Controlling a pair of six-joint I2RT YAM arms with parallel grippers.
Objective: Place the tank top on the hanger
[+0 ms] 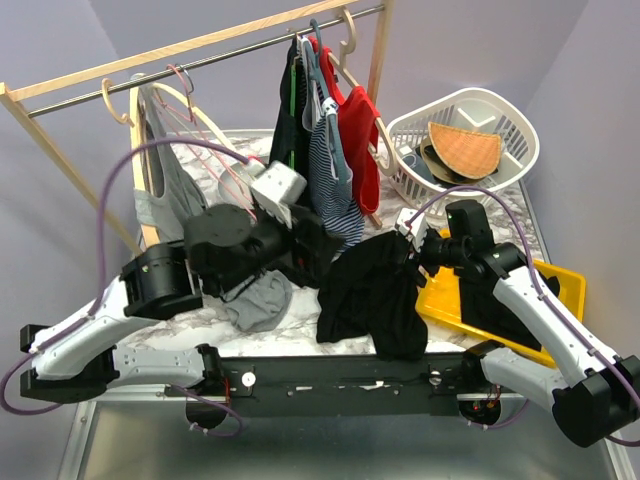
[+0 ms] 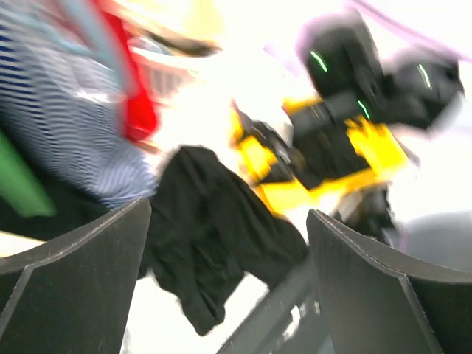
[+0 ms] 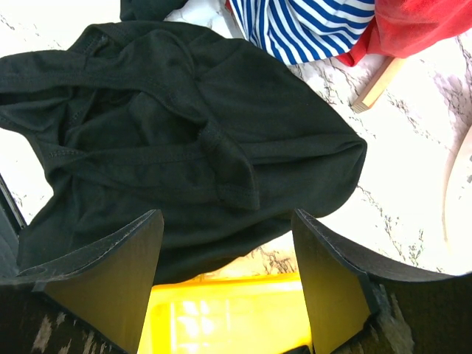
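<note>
Two grippers are out over the table, and both are spread wide with nothing between their fingers. The left gripper sits near the bottom of the striped top. Its wrist picture is blurry, but the gap between its fingers shows plainly. The right gripper hangs just over the tank top. Its fingers are not pinching the cloth.

The tank top lies in a crumpled heap on the table, near the front and between the two arms. Its right side touches the edge of the yellow tray. It is on the table, not on a hanger.

The striped top and a red top hang from the rail behind it. A white basket stands at the back right. A grey cloth lies by the left arm.
</note>
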